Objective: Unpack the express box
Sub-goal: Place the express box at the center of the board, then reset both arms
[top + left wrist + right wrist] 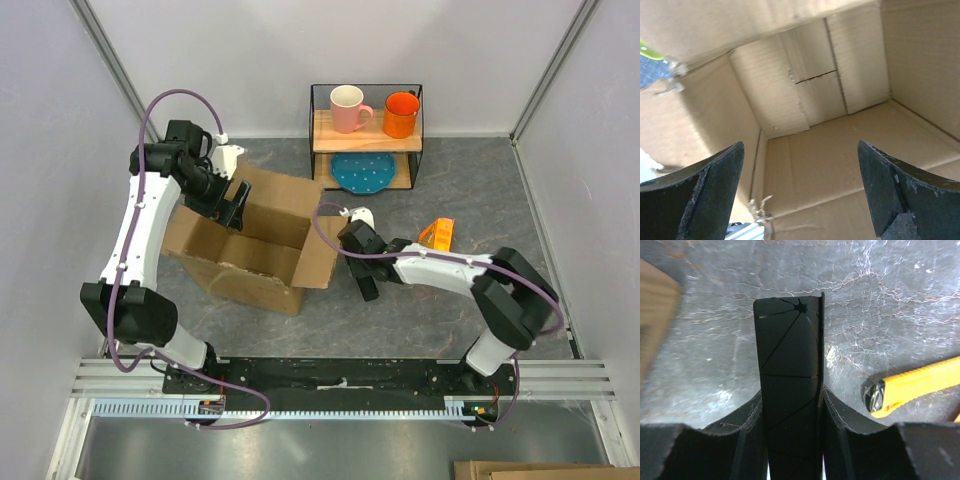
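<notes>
Left gripper (pixel 800 150) spread, right gripper (pixel 789 305) closed.

I can read no lettering, number or brand in any of my three views. The express box (pixel 262 232) shows the overhead camera only plain brown cardboard, and its inside is just as plain through the left wrist camera. The pink mug (pixel 349 108), the orange mug (pixel 401 115) and the yellow cutter (pixel 917 385) carry no mark I can make out.
</notes>
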`<state>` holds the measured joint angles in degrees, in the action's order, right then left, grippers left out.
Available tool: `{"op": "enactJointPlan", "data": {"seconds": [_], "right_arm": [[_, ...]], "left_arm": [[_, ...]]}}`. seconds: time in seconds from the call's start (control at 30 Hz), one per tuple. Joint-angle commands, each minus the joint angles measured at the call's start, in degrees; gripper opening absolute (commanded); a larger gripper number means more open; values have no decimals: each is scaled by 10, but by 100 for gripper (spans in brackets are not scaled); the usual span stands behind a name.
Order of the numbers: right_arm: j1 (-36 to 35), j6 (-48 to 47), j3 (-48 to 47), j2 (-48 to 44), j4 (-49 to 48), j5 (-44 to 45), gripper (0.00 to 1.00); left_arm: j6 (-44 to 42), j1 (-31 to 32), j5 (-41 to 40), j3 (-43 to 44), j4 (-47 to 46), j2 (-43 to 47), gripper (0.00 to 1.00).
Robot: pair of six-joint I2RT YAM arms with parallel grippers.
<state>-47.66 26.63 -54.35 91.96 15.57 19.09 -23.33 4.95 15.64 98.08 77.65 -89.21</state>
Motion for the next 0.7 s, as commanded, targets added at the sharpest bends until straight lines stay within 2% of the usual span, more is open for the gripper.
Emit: {"op": "enactJointPlan", "data": {"seconds": [0.0, 0.13, 0.2, 0.27, 0.3, 0.5, 0.6, 0.67], "right_arm": [[5, 0, -28, 49, -45, 0, 43], [7, -4, -39, 61, -46, 14, 62], [9, -6, -40, 58, -44, 13, 68], [10, -6, -42, 40, -39, 12, 90], [10, -6, -43, 31, -34, 11, 98], [10, -15, -74, -76, 12, 5, 98], [11, -25, -101, -127, 39, -8, 98], [11, -31, -116, -156, 51, -17, 98]], "left_arm": [[4, -5, 36, -7, 73, 18, 99], [1, -6, 60, -9, 61, 27, 99], [-4, -6, 82, -4, 60, 32, 99], [-9, -6, 102, 8, 62, 37, 99], [-11, -6, 124, 15, 69, 37, 99], [-17, -6, 214, 71, 63, 61, 99], [-2, -6, 237, 65, -4, 90, 99], [31, -7, 237, 22, -99, 133, 99]]}}
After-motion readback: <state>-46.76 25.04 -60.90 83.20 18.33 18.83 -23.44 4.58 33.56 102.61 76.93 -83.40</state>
